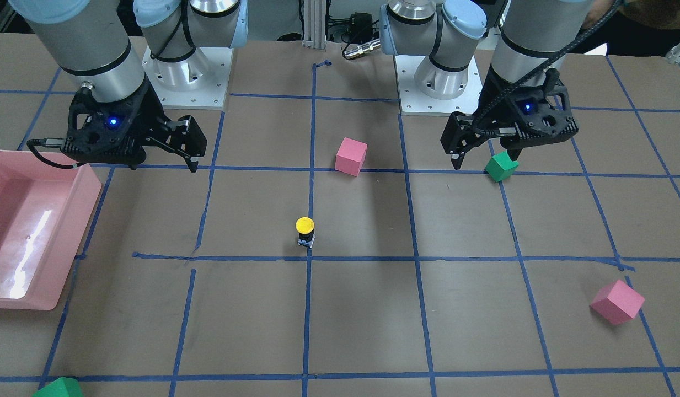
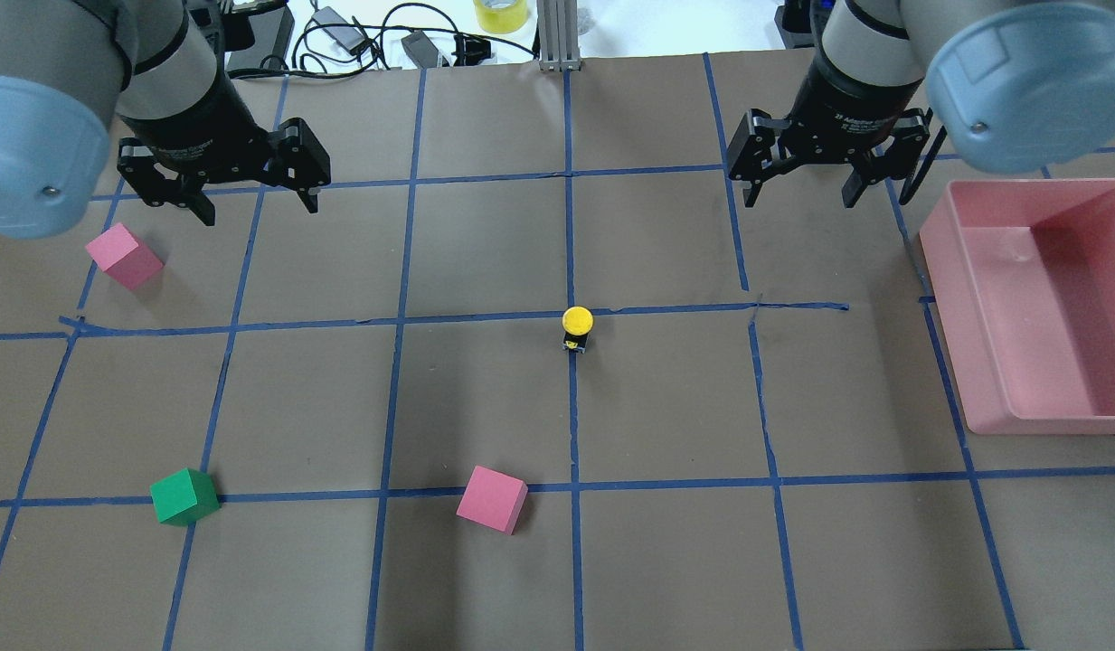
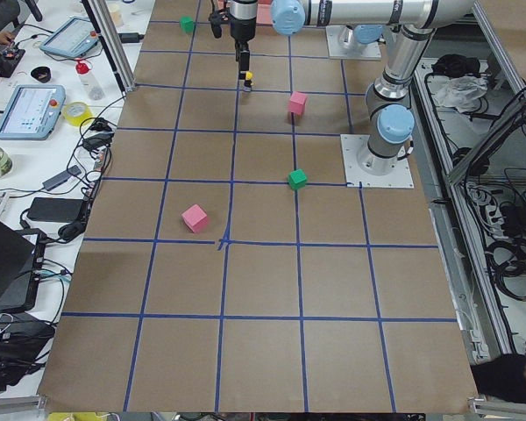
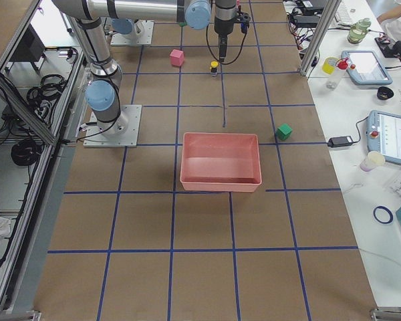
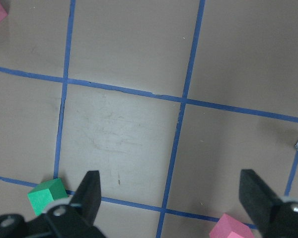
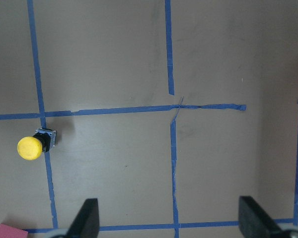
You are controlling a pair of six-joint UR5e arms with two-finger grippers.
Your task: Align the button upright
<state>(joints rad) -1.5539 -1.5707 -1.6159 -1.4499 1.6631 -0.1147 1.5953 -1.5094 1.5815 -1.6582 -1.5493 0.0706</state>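
The button point(image 2: 577, 327) stands upright in the middle of the table on a blue tape line, yellow cap on top, black body and grey base below. It also shows in the front view point(image 1: 305, 231) and in the right wrist view point(image 6: 35, 145). My left gripper point(image 2: 257, 210) is open and empty, held above the table far to the button's left and beyond it. My right gripper point(image 2: 799, 199) is open and empty, above the table to the button's right and beyond it. Neither gripper touches anything.
A pink bin point(image 2: 944, 316) sits at the right edge. A pink cube point(image 2: 123, 256) lies near the left gripper, a green cube point(image 2: 184, 496) at the near left, and another pink cube point(image 2: 492, 499) near the middle front. Blue tape lines form a grid on the brown table.
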